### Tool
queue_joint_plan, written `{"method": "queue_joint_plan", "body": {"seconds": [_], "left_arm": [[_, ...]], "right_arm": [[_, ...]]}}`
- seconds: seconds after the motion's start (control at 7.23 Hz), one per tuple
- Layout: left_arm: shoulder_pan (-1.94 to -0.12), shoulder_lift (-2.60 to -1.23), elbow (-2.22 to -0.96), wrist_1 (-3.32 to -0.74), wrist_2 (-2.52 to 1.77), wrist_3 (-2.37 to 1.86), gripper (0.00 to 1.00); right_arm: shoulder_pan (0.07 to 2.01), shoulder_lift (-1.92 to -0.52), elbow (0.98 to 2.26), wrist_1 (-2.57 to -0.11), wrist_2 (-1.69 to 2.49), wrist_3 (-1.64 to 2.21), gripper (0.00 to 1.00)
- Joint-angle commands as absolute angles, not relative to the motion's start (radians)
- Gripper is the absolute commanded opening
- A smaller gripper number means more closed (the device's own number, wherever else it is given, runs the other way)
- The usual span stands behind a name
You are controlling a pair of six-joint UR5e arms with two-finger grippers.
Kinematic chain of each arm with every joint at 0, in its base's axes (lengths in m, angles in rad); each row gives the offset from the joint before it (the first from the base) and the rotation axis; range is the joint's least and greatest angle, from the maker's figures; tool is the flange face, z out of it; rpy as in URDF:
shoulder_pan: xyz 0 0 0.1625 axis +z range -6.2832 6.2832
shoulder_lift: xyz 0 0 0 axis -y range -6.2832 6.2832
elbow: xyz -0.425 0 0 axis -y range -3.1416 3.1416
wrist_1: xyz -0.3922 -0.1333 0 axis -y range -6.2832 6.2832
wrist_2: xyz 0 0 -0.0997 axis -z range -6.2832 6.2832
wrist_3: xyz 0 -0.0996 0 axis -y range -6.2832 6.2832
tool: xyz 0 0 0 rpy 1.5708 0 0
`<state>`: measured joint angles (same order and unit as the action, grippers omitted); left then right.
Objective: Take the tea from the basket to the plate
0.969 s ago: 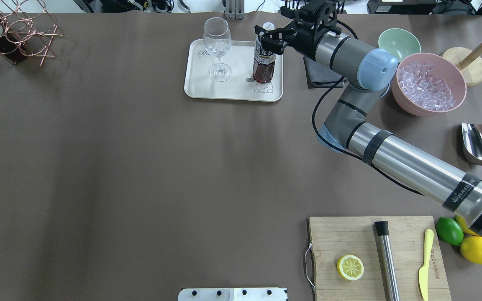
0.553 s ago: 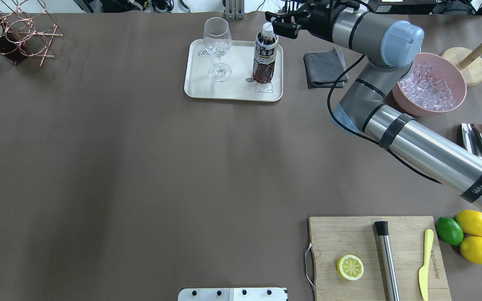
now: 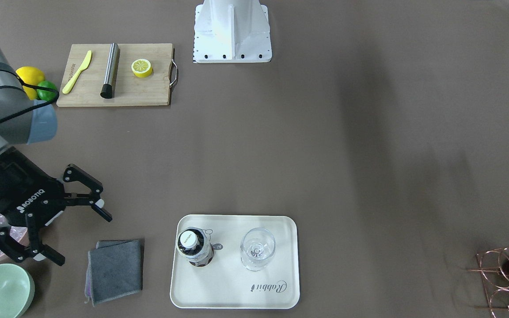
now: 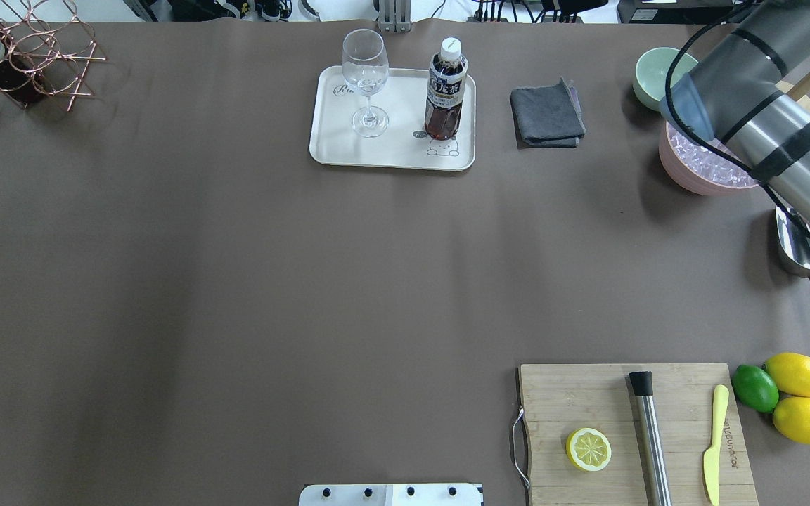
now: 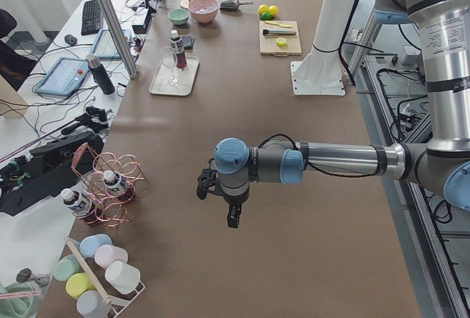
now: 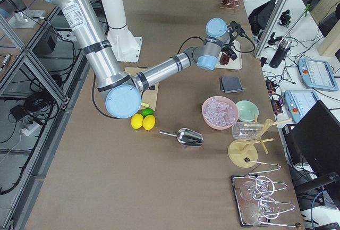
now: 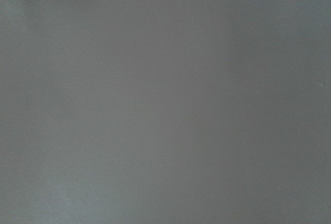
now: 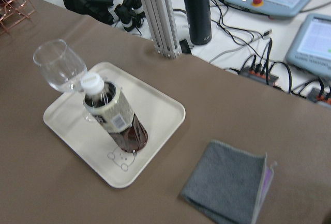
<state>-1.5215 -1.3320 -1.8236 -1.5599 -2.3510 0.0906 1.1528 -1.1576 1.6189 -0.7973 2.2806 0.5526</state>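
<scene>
tea let go on the plate, right arm backing away

front-facing: the right gripper (image 3: 80, 238) hangs wide open and empty beside the grey cloth (image 3: 115, 269), well apart from the tea (image 3: 195, 249). the tea stands upright on the plate (image 3: 237, 304) next to the glass (image 3: 258, 249).

overhead: a second ago those fingers were at the bottle's neck. now only the arm shows at the right edge, and the tea stands alone. the basket (image 4: 32, 63) sits in the far left corner.

exterior left: the left gripper (image 5: 231, 211) hovers over the table; it is wide open.

right wrist: it looks back at the bottle standing on the plate, so the transfer looks done.
</scene>
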Motion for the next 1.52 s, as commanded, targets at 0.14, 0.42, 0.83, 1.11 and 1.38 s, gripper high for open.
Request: {"method": "queue_joint_plan", "body": {"seconds": [0.14, 0.42, 0.83, 1.11, 1.38], "left_arm": [[-1.589, -1.332, -1.787, -1.56, -2.35, 0.097, 0.98], [-1.637, -1.331, -1.795, -1.557, -2.356, 0.095, 0.98], [-1.641, -1.325, -1.79, -1.552, -2.358, 0.094, 0.98], [-1.641, -1.354, -1.792, -1.481, -2.393, -0.013, 0.98], [-1.641, -1.356, -1.784, -1.491, -2.396, -0.021, 0.98]], "right_arm": [[1.225, -1.69, 1.986, -0.972, 2.394, 0.549, 1.0], [1.307, -1.956, 1.997, -0.973, 2.396, 0.534, 1.0], [1.373, -2.008, 1.832, -1.078, 2.394, 0.523, 1.0], [1.367, -1.845, 1.745, -1.345, 2.367, 0.523, 1.0], [1.365, -1.65, 1.662, -1.556, 2.295, 0.528, 1.0]]}}
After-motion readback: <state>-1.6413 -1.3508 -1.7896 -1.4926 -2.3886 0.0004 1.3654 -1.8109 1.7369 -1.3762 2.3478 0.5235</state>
